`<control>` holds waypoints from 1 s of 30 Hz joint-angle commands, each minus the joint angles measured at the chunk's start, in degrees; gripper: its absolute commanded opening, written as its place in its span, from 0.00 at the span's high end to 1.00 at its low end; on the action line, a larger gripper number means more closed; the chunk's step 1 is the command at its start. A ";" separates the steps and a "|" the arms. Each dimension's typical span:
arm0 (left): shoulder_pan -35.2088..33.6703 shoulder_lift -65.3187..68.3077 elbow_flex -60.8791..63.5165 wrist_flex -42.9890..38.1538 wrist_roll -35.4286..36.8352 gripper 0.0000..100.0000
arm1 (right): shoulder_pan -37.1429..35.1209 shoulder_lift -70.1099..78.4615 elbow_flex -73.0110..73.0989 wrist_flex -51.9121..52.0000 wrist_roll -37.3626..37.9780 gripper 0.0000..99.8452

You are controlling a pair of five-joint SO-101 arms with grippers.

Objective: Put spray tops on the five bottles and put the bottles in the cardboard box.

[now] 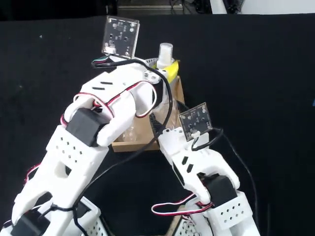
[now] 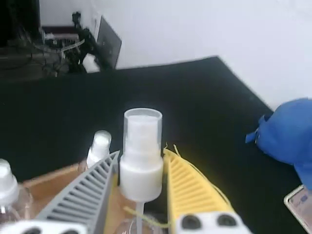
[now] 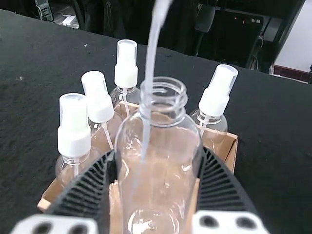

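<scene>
While the left claw (image 2: 141, 155) is clenching the white spray top (image 2: 141, 161) between its grey and yellow fingers (image 2: 190, 185), the top's clear cap is standing upright above the fingertips and its thin dip tube (image 3: 152, 58) is hanging down below them. The right claw (image 3: 158, 158) is grasping the uncapped clear bottle (image 3: 158, 146) by its body, neck upward, between two black fingers (image 3: 222, 185). The dip tube is passing down through the bottle's open neck, and the top is not yet sitting on the rim. Just beyond the right claw, four capped bottles (image 3: 97, 105) are standing in the cardboard box (image 3: 232, 144), three to one side of the held bottle and one to the other. Both claws are hovering over the box on the black table (image 1: 256, 73). A blue object (image 2: 287, 136) is lying on the table off the yellow-finger side of the left claw.
</scene>
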 commanded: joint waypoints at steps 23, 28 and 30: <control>-21.41 -17.85 3.38 9.85 4.75 0.72 | 5.54 -0.31 -8.13 1.14 -3.16 0.89; -33.27 -17.85 7.16 11.96 5.10 0.71 | 9.76 8.31 -10.33 -1.85 -6.77 0.89; -37.23 -17.93 9.45 12.31 5.10 0.71 | 9.93 13.49 -9.98 -6.24 -6.77 0.89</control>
